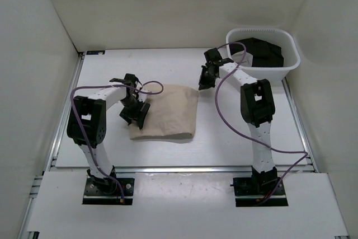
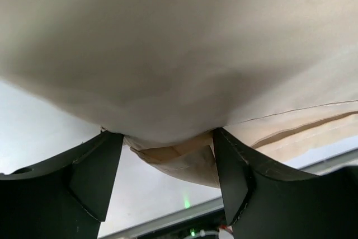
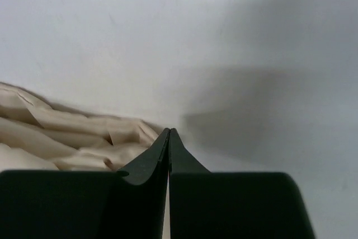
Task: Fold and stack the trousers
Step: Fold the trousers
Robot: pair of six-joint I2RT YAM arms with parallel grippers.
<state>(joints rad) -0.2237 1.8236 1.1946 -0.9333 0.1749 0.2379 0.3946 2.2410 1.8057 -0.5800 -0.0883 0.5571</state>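
Note:
Beige trousers (image 1: 170, 113) lie folded in a rough rectangle at the middle of the table. My left gripper (image 1: 134, 113) is at their left edge. In the left wrist view it (image 2: 168, 138) is open, with the folded edge of the beige cloth (image 2: 179, 54) between and above the spread fingers. My right gripper (image 1: 206, 76) grips the trousers' far right corner. In the right wrist view it (image 3: 169, 132) is shut on the corner, with the beige cloth (image 3: 67, 138) to its left. A dark pair of trousers (image 1: 263, 53) lies in the basket.
A white plastic basket (image 1: 260, 31) stands at the far right corner of the table. White walls enclose the table on the left, back and right. A purple cable (image 1: 151, 89) loops over the left arm near the cloth.

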